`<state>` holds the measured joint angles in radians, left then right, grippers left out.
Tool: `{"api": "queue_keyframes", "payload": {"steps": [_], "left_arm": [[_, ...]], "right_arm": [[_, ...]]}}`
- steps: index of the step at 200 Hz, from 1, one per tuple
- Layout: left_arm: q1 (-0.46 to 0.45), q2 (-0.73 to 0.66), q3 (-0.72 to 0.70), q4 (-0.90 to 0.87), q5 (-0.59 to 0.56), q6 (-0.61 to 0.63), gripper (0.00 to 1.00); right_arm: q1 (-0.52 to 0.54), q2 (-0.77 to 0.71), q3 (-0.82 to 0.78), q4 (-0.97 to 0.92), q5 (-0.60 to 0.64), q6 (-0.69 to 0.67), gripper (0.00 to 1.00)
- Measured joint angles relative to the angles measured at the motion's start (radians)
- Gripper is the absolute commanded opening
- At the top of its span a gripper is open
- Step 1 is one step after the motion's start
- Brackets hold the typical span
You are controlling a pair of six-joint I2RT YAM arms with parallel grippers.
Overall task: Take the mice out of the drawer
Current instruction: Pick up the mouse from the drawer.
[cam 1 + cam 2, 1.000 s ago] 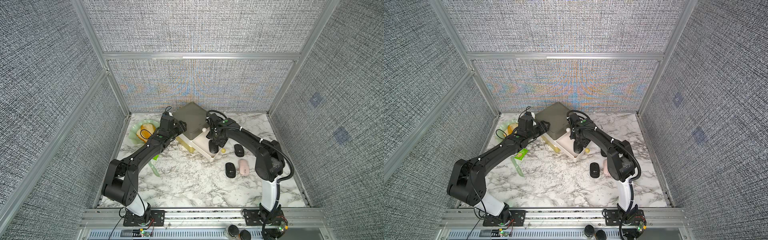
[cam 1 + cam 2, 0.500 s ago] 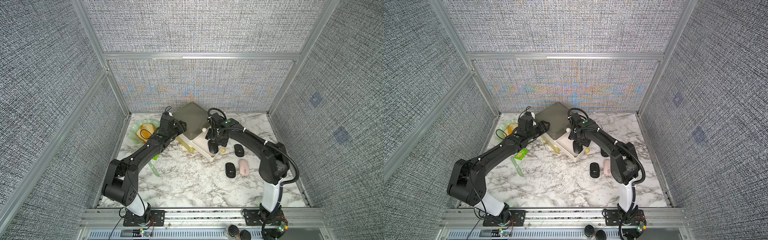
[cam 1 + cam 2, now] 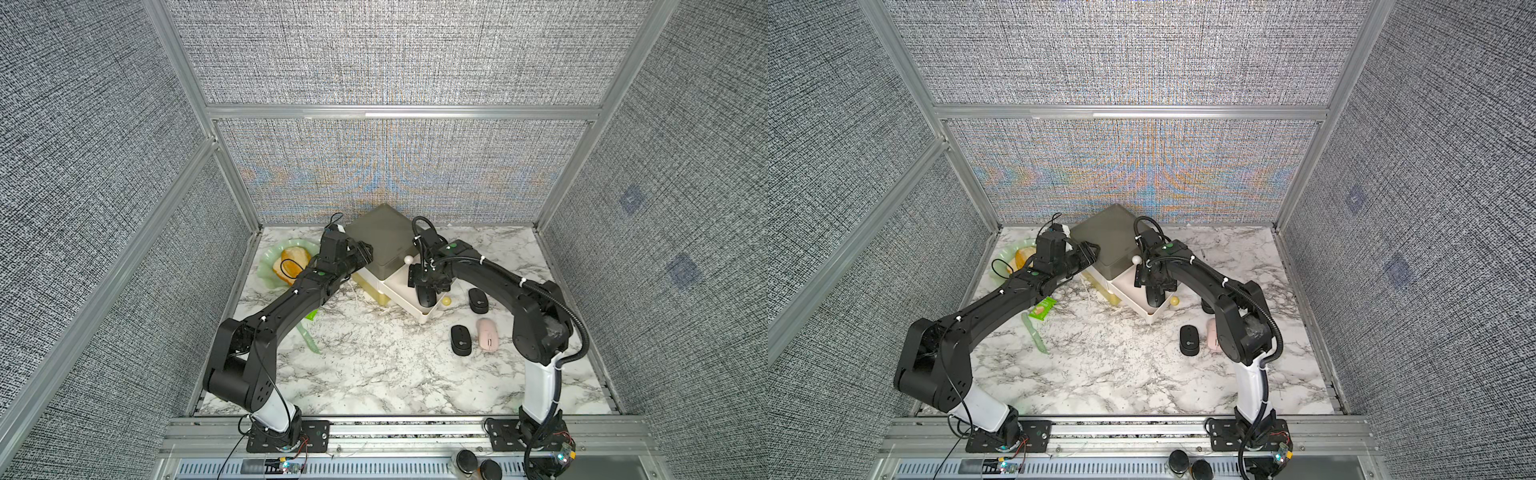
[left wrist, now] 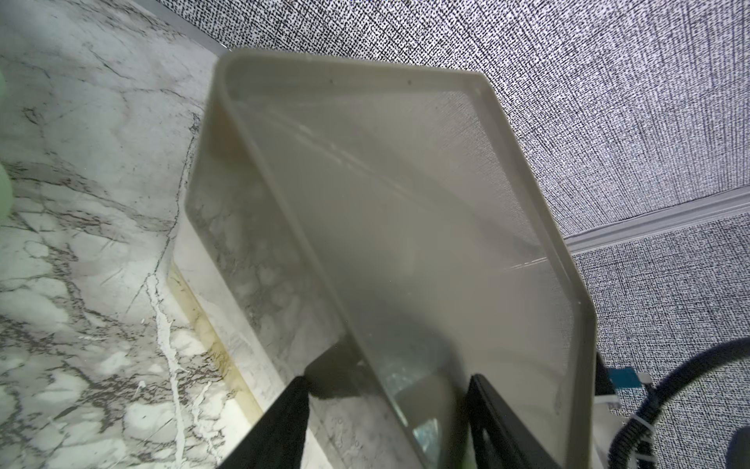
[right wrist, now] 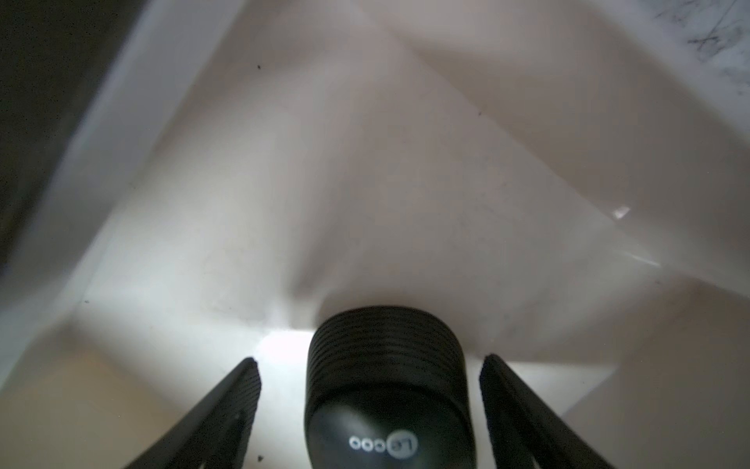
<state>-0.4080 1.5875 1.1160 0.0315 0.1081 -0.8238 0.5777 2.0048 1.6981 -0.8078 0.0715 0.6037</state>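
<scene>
Mice out: two black mice (image 3: 461,340) and one pink mouse (image 3: 487,334) lie on the table (image 3: 374,374).
Mice left: one black mouse (image 5: 387,390) sits in the open drawer (image 3: 401,286).
Right jaws: wide, one each side of that mouse, not pinching yet.
Left jaws: part open around the grey box (image 4: 406,203) edge.

Your right hand (image 3: 1153,291) hangs over the open white drawer (image 3: 1126,286), above a black mouse (image 3: 1154,301). On the desk (image 3: 1121,374) a second black mouse (image 3: 1189,340) lies beside a half-hidden pink mouse (image 3: 1212,334). Your left hand (image 3: 1093,252) meets the grey box (image 3: 1111,239) at its corner.
</scene>
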Motion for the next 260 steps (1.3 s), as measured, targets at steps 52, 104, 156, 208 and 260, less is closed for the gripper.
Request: {"api": "queue_keyframes", "payload": {"steps": [52, 104, 156, 208, 260], "left_arm": [[0.0, 0.0, 0.0, 0.0, 0.0, 0.0, 0.63], [0.002, 0.0, 0.0, -0.001, 0.004, 0.0, 0.63], [0.002, -0.002, 0.007, -0.013, 0.006, 0.001, 0.63], [0.002, -0.023, 0.017, -0.076, 0.018, 0.022, 0.72], [0.002, -0.087, 0.015, -0.159, 0.045, 0.072, 0.79]], "right_arm": [[0.018, 0.027, 0.01, -0.018, 0.041, -0.037, 0.69], [0.018, 0.029, 0.016, -0.021, 0.054, -0.04, 0.51], [0.016, 0.013, 0.054, -0.035, 0.053, -0.037, 0.49], [-0.015, -0.074, 0.082, -0.075, 0.054, -0.036, 0.47], [-0.006, -0.255, 0.0, -0.146, 0.07, -0.009, 0.46]]}}
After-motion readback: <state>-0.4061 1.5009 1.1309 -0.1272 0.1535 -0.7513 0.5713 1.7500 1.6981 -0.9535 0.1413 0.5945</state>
